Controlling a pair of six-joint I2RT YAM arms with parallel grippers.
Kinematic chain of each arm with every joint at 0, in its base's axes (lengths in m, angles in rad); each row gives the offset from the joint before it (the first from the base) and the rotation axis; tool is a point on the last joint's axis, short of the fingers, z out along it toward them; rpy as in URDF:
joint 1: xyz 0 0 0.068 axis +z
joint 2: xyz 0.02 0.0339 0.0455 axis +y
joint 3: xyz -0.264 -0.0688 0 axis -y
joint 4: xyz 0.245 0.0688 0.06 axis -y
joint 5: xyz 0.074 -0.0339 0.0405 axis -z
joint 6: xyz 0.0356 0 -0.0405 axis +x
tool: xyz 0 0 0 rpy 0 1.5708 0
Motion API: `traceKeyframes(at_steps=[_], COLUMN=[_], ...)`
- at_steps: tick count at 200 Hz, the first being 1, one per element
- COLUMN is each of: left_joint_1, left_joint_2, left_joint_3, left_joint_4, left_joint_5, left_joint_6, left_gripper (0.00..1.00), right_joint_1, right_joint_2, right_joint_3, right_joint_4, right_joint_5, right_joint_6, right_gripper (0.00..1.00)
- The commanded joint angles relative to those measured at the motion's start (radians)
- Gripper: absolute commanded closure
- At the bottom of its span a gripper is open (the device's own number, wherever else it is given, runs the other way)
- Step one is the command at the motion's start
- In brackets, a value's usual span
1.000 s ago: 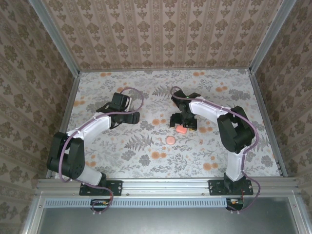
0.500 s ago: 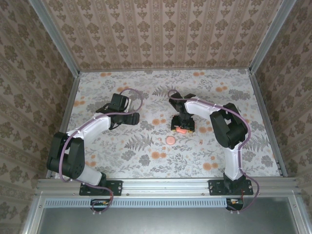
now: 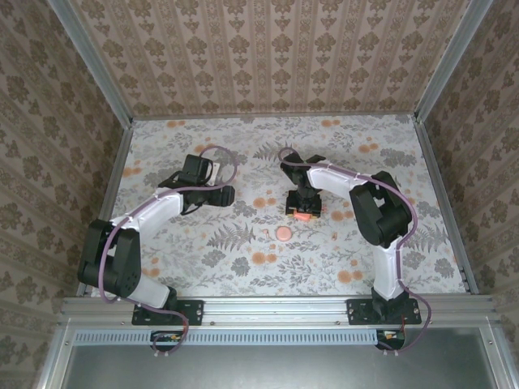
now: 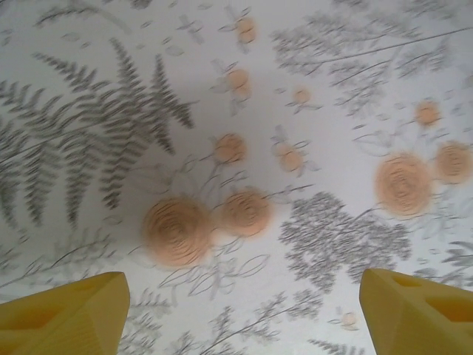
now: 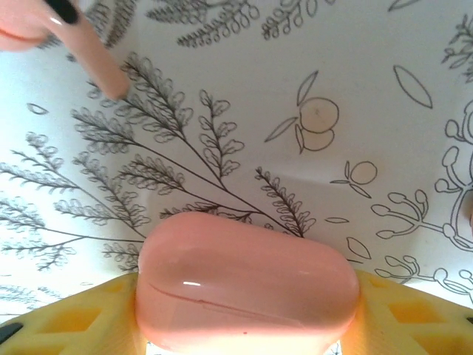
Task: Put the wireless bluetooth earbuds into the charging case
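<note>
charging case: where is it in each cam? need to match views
Top external: charging case right of centre, at the tip of the right arm.
Right wrist: bottom centre, between yellow fingers of the right pincer.
Left wrist: fern-print floor between the tips of the open left pincer.
Shared landmark: that fern-print floor.

Seen from overhead, the right gripper (image 3: 302,212) hides most of the charging case (image 3: 300,216), leaving a coral sliver. A speck (image 3: 265,233) below-left of the case is too small to identify. At the right wrist, the case's lower edge runs out of frame. Up-left of the case an earbud (image 5: 102,66) is cropped by the corner, and right of the case a pink sliver (image 5: 468,214) is cut at the border. Well to the case's left, the left gripper (image 4: 244,318) shows fingertips (image 4: 70,310) clipped below, over blurred floral print (image 4: 244,148).
</note>
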Motion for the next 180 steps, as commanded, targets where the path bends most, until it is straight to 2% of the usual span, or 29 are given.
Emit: traceKeyframes(at_steps=[1,18,40,54,79,105,136,165,180], left_joint_1=[0.007,0.002,-0.029,-0.057,-0.112,-0.161,-0.227,-0.251,-0.268], left_joint_2=[-0.024,-0.051,-0.107,-0.150,-0.219,-0.249,-0.236,-0.206,-0.194], left_joint_3=[-0.029,-0.060,-0.128,-0.177,-0.314,-0.419,-0.431,-0.452,-0.445], left_joint_4=[0.116,0.195,0.326,0.419,0.708,0.954,1.025,1.163,1.179], left_joint_5=[0.186,0.282,0.369,0.386,0.387,0.371,0.355,0.331,0.327], left_joint_6=[0.036,0.056,0.088,0.119,0.139,0.176,0.256,0.222,0.221], left_gripper=[0.21,0.30,0.34,0.34,0.34,0.34,0.37,0.37,0.37], right_joint_1=[0.005,0.005,0.004,0.004,0.005,0.005,0.010,0.030,0.039], right_joint_2=[-0.124,-0.262,-0.435,-0.526,-0.648,-0.710,-0.748,-0.767,-0.772], right_joint_3=[-0.068,-0.189,-0.345,-0.421,-0.506,-0.570,-0.626,-0.660,-0.680], right_joint_4=[0.132,0.304,0.563,0.704,0.901,1.065,1.223,1.255,1.277], right_joint_5=[-0.006,-0.042,-0.107,-0.137,-0.212,-0.290,-0.342,-0.339,-0.334], right_joint_6=[0.014,0.035,0.086,0.110,0.116,0.129,0.193,0.216,0.230], right_gripper=[0.50,0.51,0.52,0.53,0.53,0.53,0.52,0.52,0.52])
